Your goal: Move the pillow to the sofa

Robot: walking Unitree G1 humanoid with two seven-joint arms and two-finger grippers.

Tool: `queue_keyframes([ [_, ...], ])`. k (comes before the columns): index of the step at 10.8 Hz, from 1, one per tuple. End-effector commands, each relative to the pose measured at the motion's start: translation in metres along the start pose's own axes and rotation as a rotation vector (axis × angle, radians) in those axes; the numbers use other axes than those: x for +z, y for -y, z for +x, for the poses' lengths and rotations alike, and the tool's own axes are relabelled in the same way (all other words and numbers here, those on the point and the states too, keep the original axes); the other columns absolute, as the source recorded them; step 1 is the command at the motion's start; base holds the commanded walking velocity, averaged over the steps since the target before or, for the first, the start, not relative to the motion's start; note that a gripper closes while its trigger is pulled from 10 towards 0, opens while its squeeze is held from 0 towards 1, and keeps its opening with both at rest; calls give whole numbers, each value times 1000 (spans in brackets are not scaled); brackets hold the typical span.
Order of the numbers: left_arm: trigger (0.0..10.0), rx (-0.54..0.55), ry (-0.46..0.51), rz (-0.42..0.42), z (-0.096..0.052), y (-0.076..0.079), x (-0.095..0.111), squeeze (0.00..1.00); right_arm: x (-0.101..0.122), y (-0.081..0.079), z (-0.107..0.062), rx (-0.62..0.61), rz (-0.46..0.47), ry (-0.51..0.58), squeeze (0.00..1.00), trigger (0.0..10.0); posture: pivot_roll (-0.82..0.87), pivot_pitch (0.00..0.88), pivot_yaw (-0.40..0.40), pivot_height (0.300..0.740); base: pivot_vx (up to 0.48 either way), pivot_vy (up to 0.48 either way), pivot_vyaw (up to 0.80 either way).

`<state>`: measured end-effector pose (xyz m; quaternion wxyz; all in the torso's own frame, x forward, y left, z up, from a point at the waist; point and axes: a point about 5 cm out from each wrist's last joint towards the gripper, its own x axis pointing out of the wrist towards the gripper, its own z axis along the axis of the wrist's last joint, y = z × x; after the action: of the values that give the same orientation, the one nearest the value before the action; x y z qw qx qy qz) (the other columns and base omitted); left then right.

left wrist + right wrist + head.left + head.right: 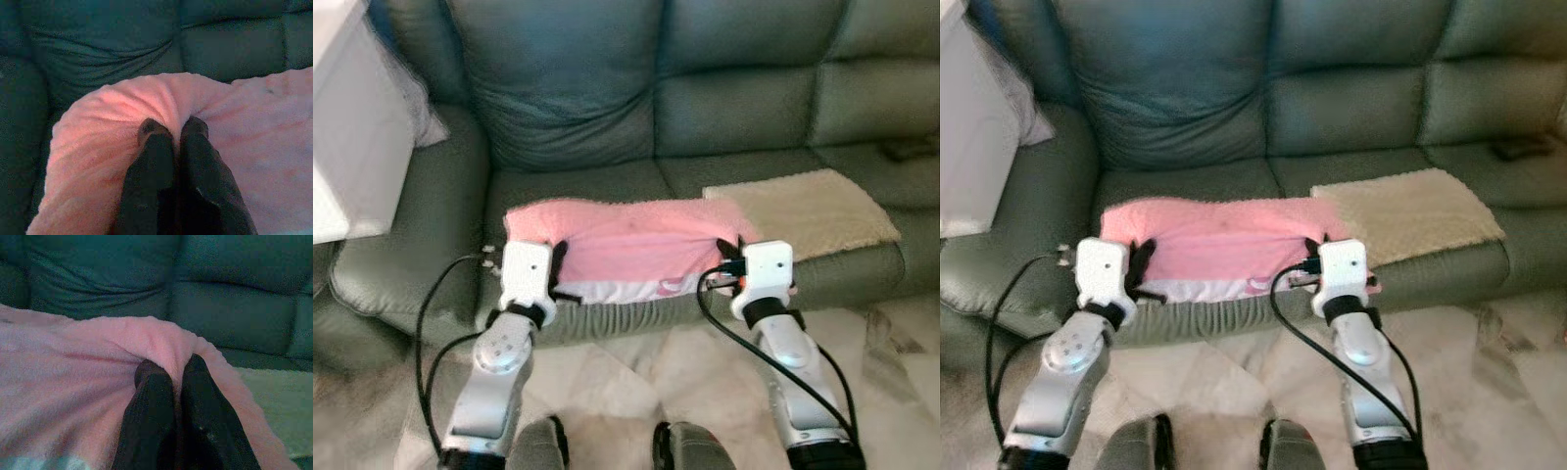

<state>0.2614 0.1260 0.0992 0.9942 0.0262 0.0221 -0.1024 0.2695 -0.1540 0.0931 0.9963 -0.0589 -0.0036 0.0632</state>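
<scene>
Pincers first: left pincer (173, 132) clenched on a fold of the pink pillow (626, 245) at its left near corner, right pincer (171, 369) clenched likewise on a fold at the right near corner; in both wrist views the black fingers (154, 147) sit pressed together with fleece pinched between them. Pillow lies directly ahead of both pincers, long axis running left to right, held in the air at the front edge of the sofa's (754, 108) seat cushion. Each arm holds its own end, so neither is nearer; grip is symmetric. Judgement: pillow is still held in the air, not yet on the sofa, and what remains is probably a push toward the far backrest, setting it down and letting go. Surroundings: beige fleece mat (813, 211) on the seat just right of the pillow, its near left corner slightly overlapped in view by the pink edge. White furniture (347, 127) stands at far left beside the armrest, well apart. A small dark object (909, 149) sits on the far right seat. Nothing blocks the path toward the backrest.
</scene>
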Motion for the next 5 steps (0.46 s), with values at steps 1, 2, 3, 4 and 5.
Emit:
queue_keyframes([
  [1,10000,17,29,14,-1,-2,5,0,6,-3,1,12,0,33,0,10000,-45,140,-50,740,0,0,781],
  [2,10000,14,30,10,-2,-1,5,0,4,-1,-1,5,4,26,0,10000,-49,137,-50,740,0,0,0],
  [3,10000,11,29,10,-2,0,4,0,4,-1,-2,8,7,23,0,10000,-51,135,-51,740,0,0,0],
  [4,10000,8,33,10,-1,0,4,0,3,-2,-3,18,6,22,0,10000,-51,133,-53,740,0,0,0],
  [5,10000,9,35,10,0,-1,5,0,4,-3,-3,21,5,24,0,10000,-50,133,-52,740,240,0,0],
])
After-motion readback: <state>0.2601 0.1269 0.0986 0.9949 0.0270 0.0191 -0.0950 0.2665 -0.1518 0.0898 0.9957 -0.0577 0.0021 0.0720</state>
